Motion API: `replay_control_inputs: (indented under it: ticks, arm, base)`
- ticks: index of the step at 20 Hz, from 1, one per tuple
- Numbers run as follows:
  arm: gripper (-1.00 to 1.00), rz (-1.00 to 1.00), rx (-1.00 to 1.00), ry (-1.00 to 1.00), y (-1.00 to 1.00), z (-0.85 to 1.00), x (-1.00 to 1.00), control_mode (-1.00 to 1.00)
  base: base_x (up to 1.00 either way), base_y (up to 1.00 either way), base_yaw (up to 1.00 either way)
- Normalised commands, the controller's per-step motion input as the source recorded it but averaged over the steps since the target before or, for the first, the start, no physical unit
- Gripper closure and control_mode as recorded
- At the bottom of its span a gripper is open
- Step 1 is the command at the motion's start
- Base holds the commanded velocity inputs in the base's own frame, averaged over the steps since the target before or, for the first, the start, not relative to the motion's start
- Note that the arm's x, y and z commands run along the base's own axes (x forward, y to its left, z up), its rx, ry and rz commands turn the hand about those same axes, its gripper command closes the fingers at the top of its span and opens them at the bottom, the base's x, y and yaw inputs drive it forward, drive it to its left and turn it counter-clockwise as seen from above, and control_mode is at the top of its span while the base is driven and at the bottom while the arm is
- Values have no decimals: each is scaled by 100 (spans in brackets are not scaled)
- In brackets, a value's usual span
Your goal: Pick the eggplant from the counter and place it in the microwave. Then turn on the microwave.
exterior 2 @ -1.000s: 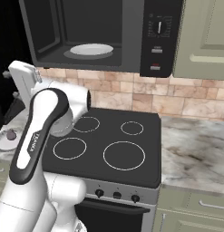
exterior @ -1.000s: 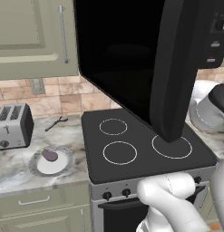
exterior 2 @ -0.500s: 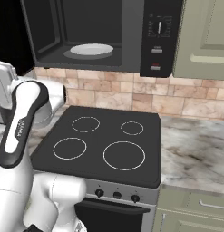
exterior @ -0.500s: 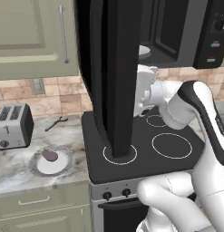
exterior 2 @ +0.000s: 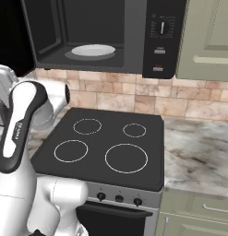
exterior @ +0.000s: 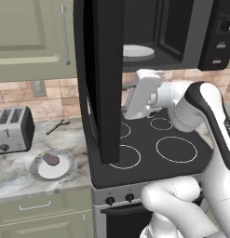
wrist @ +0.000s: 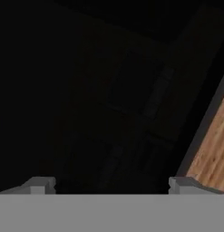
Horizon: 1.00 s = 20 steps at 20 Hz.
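Reaching leftward over the stovetop [exterior: 149,148], the arm bends at its dark elbow and carries the hand up beside the inner face of the open door [exterior: 100,79] of the microwave [exterior 2: 106,37]. In the left base view the white hand sits just right of the door's lower half, below the oven cavity, and the fingertips show just right of the door edge. In the hand view the gripper [wrist: 111,183] faces a dark glossy surface, with a strip of wood-toned floor at the right edge. Its 2 fingertips [wrist: 41,185] stand far apart with nothing between them: the pincer is released.

The microwave door swings fully outward, toward the camera in the left base view. Inside the grey cavity a white turntable plate [exterior 2: 93,50] lies flat and bare. The control panel [exterior 2: 160,37] occupies the right side of the unit.

The eggplant [exterior: 51,159] rests on a round plate [exterior: 65,168] on the counter [exterior: 18,179], left of the stovetop and well apart from the hand. A silver toaster [exterior: 13,129] stands behind the plate, to the left. In the right base view the arm's upper link rises at the left edge.
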Motion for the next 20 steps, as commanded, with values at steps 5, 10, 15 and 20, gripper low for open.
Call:
replay_control_inputs:
  ticks: [5,10,15,20]
  arm:
    - [-100,-15,-18,-20,-39,0,13,-100]
    - [-100,-13,-22,-18,-17,-8,13,-100]
    - [-100,-12,-21,-11,-6,-34,21,-100]
    - [-100,-8,-10,-1,-10,-46,23,-100]
  base:
    - [0,0,0]
    - [0,0,0]
    - [0,0,0]
    - [0,0,0]
